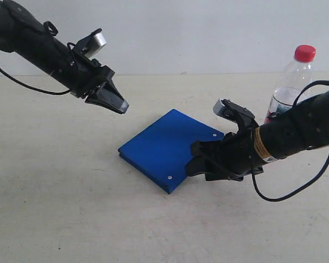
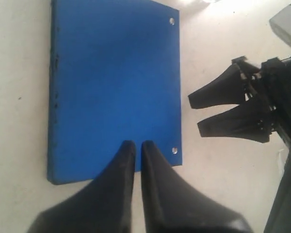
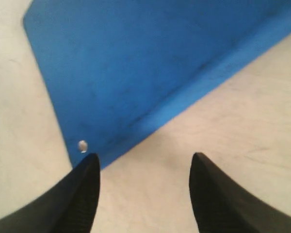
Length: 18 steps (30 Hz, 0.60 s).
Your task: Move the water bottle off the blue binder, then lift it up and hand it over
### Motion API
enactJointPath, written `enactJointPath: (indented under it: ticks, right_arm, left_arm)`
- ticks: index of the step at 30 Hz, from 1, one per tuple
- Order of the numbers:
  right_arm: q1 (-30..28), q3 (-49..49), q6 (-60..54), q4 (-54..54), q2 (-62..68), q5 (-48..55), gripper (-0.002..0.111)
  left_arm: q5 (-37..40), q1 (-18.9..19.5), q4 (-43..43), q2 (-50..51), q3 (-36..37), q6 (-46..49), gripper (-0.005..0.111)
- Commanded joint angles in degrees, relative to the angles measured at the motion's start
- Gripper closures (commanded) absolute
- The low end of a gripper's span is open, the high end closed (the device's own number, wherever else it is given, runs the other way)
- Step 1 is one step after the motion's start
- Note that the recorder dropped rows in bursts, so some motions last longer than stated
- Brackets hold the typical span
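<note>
The blue binder lies flat on the table with nothing on it; its silver rivets face the right arm. The water bottle, clear with a red cap, stands upright on the table at the back right, its lower part hidden behind the right arm. My left gripper hangs shut and empty above the binder's far left corner; the left wrist view looks down past it onto the binder. My right gripper is open and empty, low at the binder's riveted edge, its fingers spread over bare table.
The binder rests on a pale table against a plain white wall. In the left wrist view the right gripper shows beside the binder's riveted edge.
</note>
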Motion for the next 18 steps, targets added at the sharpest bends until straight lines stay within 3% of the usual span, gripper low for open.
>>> enactJointPath:
  ticks: [1, 5, 7, 9, 14, 18]
  right_arm:
    - [-0.1, -0.4, -2.4, 2.0, 0.2, -1.9, 0.058]
    - [-0.1, -0.4, -0.8, 1.6, 0.2, -3.6, 0.058]
    - [-0.1, -0.4, 0.4, 1.2, 0.2, -5.1, 0.058]
    - [-0.1, -0.4, 0.7, 1.0, 0.2, -6.1, 0.058]
    - [-0.1, -0.4, 0.8, 1.0, 0.2, -5.9, 0.058]
    - [-0.1, -0.4, 1.1, 1.0, 0.2, -3.8, 0.058]
  left_arm:
    - [0.1, -0.1, 0.1, -2.7, 1.9, -0.1, 0.102]
    - [0.1, -0.1, 0.0, -1.8, 3.2, 1.5, 0.102]
    - [-0.8, -0.1, 0.2, -0.7, 4.2, 1.5, 0.097]
    - [-5.1, -0.3, 0.2, 0.8, 5.1, 1.5, 0.085]
    - [-11.6, -0.3, -2.6, 5.5, 5.2, 1.5, 0.042]
    - [-13.9, -0.3, -8.1, 8.4, 5.2, 4.1, 0.036]
